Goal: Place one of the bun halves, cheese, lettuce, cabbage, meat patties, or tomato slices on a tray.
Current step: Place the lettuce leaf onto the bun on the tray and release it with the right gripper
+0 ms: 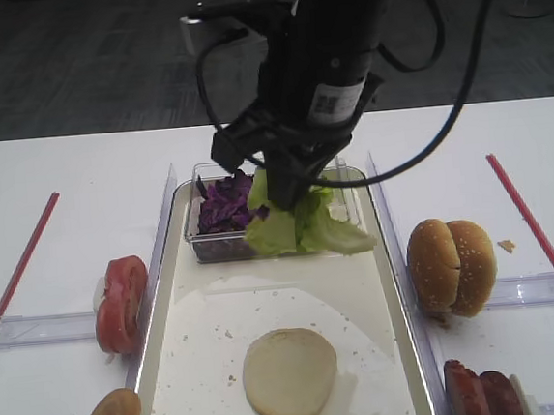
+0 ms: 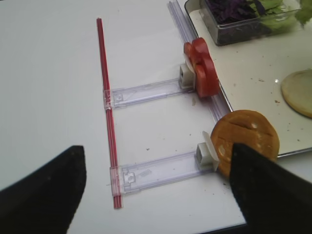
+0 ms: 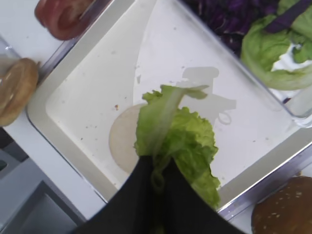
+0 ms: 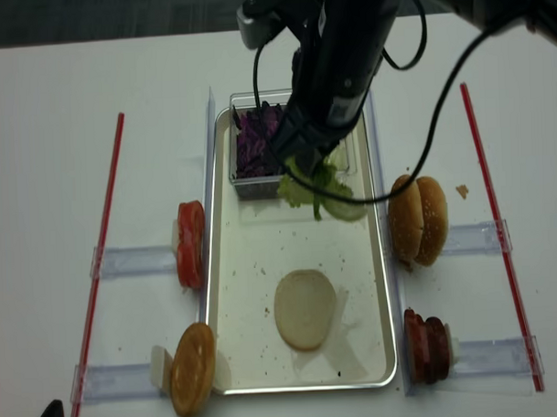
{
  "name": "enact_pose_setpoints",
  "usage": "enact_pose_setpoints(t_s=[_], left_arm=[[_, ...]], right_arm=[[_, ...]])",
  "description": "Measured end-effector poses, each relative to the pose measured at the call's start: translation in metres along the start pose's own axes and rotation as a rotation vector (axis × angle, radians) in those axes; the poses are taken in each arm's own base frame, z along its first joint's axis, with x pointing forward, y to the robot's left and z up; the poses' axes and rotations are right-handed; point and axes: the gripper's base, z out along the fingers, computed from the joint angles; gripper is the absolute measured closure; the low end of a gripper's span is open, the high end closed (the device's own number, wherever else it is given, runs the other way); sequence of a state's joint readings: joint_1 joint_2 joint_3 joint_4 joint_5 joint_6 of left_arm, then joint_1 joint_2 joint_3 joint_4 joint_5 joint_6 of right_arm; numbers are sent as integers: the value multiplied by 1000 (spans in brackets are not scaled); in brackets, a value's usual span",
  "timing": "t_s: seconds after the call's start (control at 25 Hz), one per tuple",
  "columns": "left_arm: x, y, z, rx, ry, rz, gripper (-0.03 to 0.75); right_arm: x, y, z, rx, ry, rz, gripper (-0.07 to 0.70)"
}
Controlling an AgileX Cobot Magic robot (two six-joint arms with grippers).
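So, mid-carry: right gripper (image 3: 158, 168) is clamped on a lettuce leaf (image 3: 178, 141), pinched at its stem end w/ the rest hanging free below the jaws. In the high view the leaf (image 1: 303, 227) dangles just in front of the clear tub (image 1: 212, 242) at the far end of the tray (image 1: 392, 353), tub holding cabbage (image 1: 223, 204) on its left side & more lettuce on the right. Leaf looks clear of the tub rim, above the tray, not resting on anything as far as I can tell.

Pale bun disc (image 1: 290, 375) lies flat on the tray, near end, centre. Wrist view has the leaf hanging over/above it, but height between them can't be read.

Step in hand, by my read: pick done, transport to the drop spot underway. Next move prob. needs the arm brought nearer, over the disc, then lowered so the leaf drapes onto it before the jaws part; floppy leaf could cling to a finger or land folded, so release low.

Left gripper (image 2: 156, 180): fingers spread apart, nothing between them, hovering over the table left of the tray, near a bun half (image 2: 246, 141) standing in its holder, tomato slices (image 2: 200, 70) further off.
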State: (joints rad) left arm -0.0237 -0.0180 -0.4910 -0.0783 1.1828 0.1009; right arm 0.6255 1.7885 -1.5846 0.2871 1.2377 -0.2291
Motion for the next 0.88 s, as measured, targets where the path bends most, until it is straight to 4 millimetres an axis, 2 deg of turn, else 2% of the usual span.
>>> enact_pose_setpoints(t_s=[0.16, 0.4, 0.56, 0.88], left_arm=[[0, 0, 0, 0, 0, 0, 161], [0, 0, 0, 0, 0, 0, 161], [0, 0, 0, 0, 0, 0, 161], [0, 0, 0, 0, 0, 0, 161]], right_arm=[[12, 25, 7, -24, 41, -54, 563], [23, 50, 22, -46, 102, -105, 563], [28, 53, 30, -51, 130, -101, 563], [29, 52, 31, -51, 134, -92, 563]])
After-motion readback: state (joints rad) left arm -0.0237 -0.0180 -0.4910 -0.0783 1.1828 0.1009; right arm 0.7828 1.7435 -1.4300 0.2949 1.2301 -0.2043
